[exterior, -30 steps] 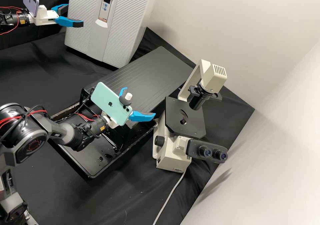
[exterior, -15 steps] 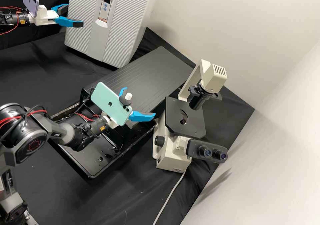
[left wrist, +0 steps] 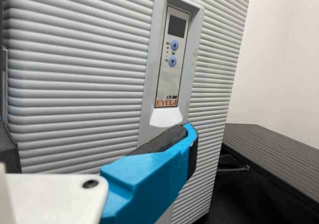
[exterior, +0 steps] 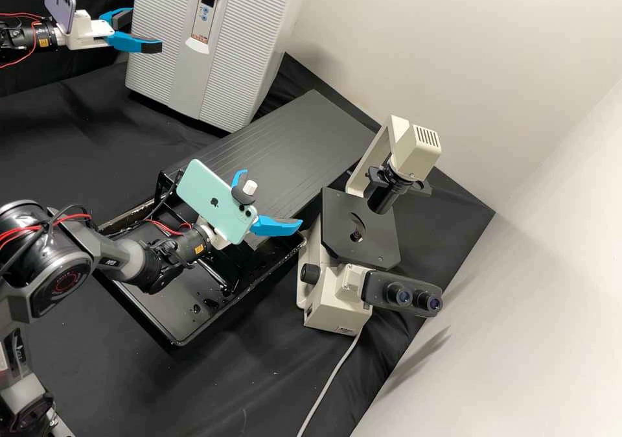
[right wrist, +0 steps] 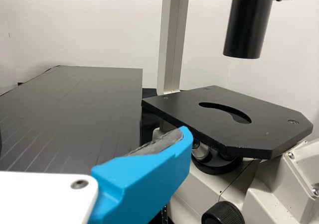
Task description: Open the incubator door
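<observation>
In the high view, my left gripper (exterior: 144,31) stands open in front of the left side of the white ribbed incubator (exterior: 249,41), with nothing between its fingers. The incubator's door is closed. The left wrist view has the ribbed front (left wrist: 75,69) close by, and the control panel (left wrist: 172,64) lies beyond one finger of my left gripper (left wrist: 94,143). Whether that finger touches the front, I cannot tell. My right gripper (exterior: 269,202) is open and holds nothing, above the black tray and left of the microscope; the right wrist view also has this gripper (right wrist: 92,138).
A beige microscope (exterior: 334,294) with a black stage (exterior: 343,229) stands right of the black tray (exterior: 184,341). Between incubator and microscope lies a dark grooved board (exterior: 304,139). A grey cable (exterior: 334,375) runs toward the front edge, and pale walls border the right side.
</observation>
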